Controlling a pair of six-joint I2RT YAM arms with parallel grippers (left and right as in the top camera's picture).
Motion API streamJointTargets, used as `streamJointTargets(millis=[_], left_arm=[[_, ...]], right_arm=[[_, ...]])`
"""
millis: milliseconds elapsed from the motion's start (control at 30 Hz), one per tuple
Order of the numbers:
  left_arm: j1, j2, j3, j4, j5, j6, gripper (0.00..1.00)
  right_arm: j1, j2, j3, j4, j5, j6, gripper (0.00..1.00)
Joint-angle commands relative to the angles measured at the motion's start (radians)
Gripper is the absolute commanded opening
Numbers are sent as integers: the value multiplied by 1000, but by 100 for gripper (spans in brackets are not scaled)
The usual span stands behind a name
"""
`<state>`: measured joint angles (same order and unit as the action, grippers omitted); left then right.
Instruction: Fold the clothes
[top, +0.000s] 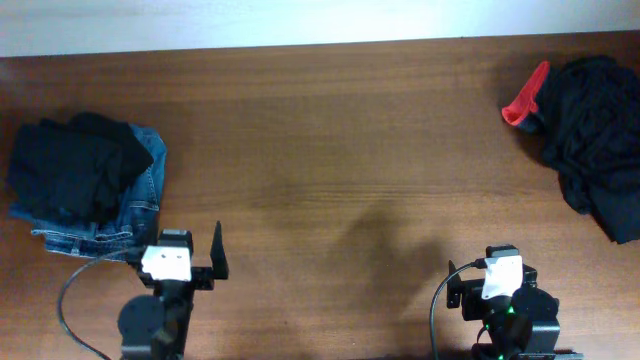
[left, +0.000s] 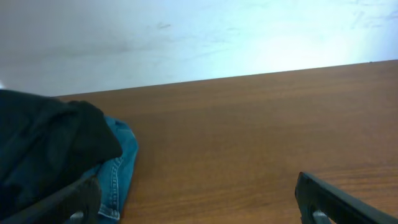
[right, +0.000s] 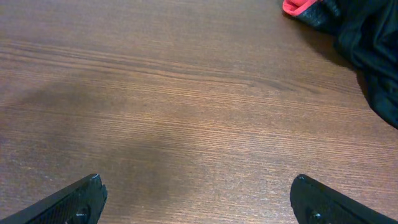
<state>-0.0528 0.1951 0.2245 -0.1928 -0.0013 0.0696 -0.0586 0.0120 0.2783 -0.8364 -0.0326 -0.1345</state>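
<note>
The crumpled clothes (top: 592, 125) lie ahead of the right claw (right: 196, 200) and off to its right, well apart from it. They are soft black cloth, slumped in loose folds with no flat edge showing. No single shirt can be picked out of the heap, and no logo is visible. A red piece (top: 522, 100) pokes from the side of the heap nearer that claw, brighter and smoother than the rest. The heap looks like the waiting stock, parked out of the way so that the middle stays free for spreading a garment.

Ahead of the left claw (left: 196, 202) and slightly to its left, close by, a black garment (top: 72, 165) sits squared on top of blue jeans (top: 140, 205). The denim is stiffer, with pale stitched seams along its edge. This tidy stack reads as work already finished.

Both claws are raised at the near edge of the surface (top: 330, 150). Each has its dark, tapered fingers spread wide and grips nothing. Between them runs bare brown wood with a fine straight grain and a dull sheen. I judge that the right claw has the shorter reach to the heap.
</note>
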Motion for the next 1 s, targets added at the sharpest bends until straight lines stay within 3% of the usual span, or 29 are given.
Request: streamJointTargets(millis=[0, 333, 967], left_arm=[[6, -91, -74, 13, -13, -10, 99], [2, -190, -213, 113, 7, -10, 99], [-1, -176, -215, 111, 5, -9, 99]], right_arm=[[-8, -8, -2, 2, -9, -4, 99], [-8, -8, -2, 2, -9, -4, 99], [-8, -8, -2, 2, -9, -4, 99]])
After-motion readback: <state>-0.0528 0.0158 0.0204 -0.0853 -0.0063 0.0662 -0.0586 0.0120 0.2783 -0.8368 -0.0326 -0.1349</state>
